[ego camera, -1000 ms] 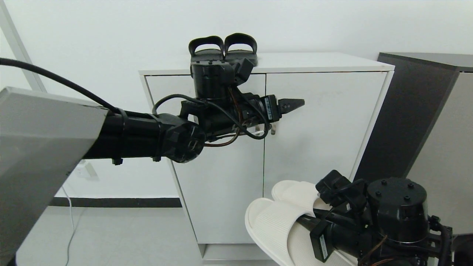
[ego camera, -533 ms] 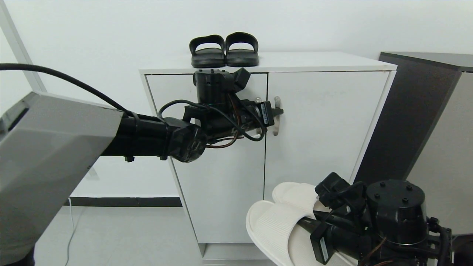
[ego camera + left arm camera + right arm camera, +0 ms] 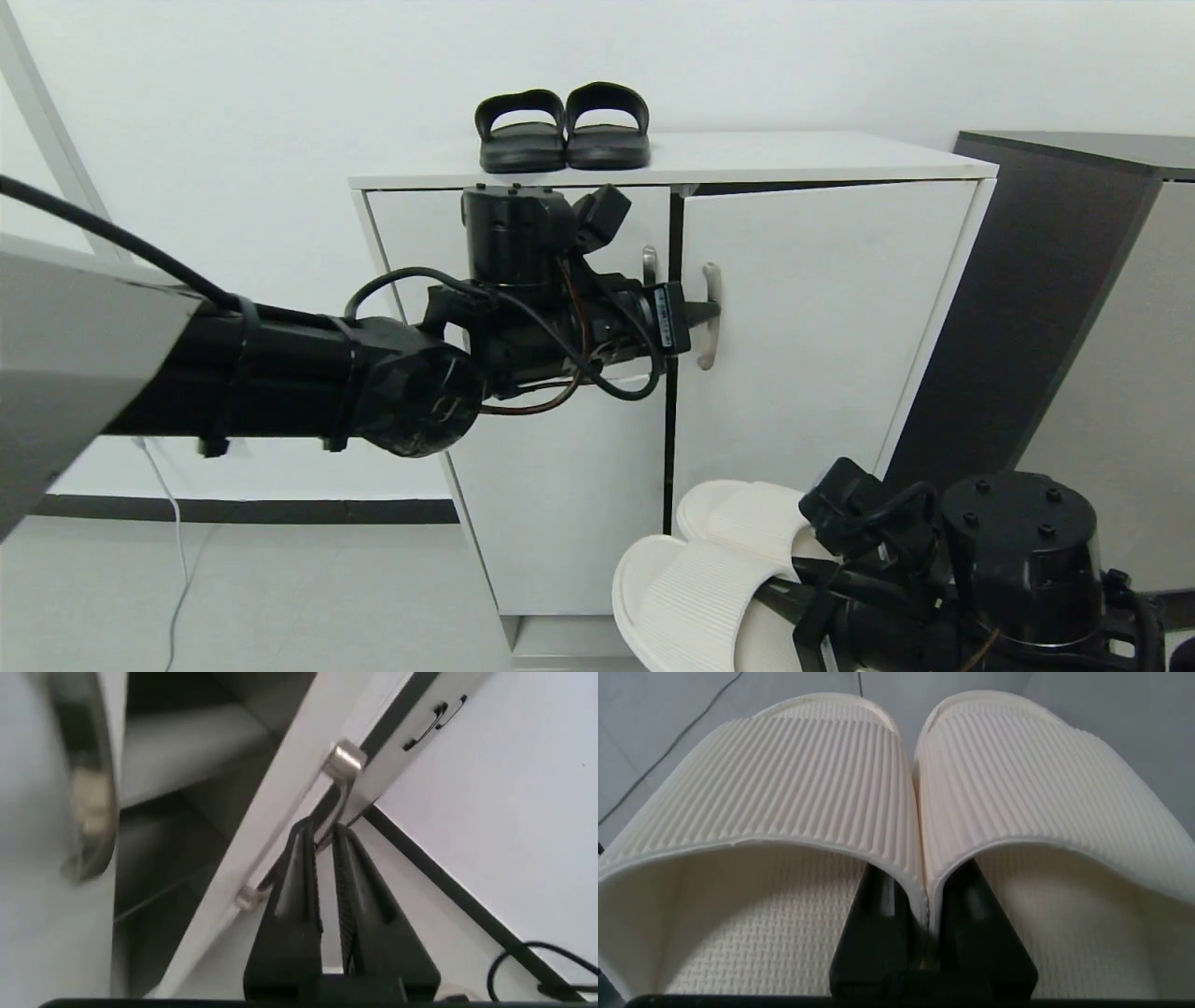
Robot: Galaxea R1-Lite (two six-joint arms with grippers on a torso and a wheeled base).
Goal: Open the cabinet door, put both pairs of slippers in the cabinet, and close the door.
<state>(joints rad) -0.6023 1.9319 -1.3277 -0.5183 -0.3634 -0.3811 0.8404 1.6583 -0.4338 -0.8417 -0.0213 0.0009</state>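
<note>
Plain white wall backs a white two-door cabinet [image 3: 822,373] at centre frame; its right door [image 3: 803,308] stands ajar, with a dark gap along the seam. On that door's curved metal handle [image 3: 712,280] the left gripper [image 3: 702,311] is pinched nearly closed. A pair of black slide slippers [image 3: 562,129] sits on the cabinet top, upper centre. At lower right the right gripper [image 3: 794,583] clamps the adjoining straps of the cream ribbed slippers [image 3: 695,579].

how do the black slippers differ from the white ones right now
Look: the black slippers are dark with smooth straps; the white slippers are cream with ribbed straps.
Place: the black slippers sit free on the cabinet top; the white slippers are clamped by the right hand, low in front of the cabinet.
Shared: both are backless slip-ons, each pair side by side.
</note>
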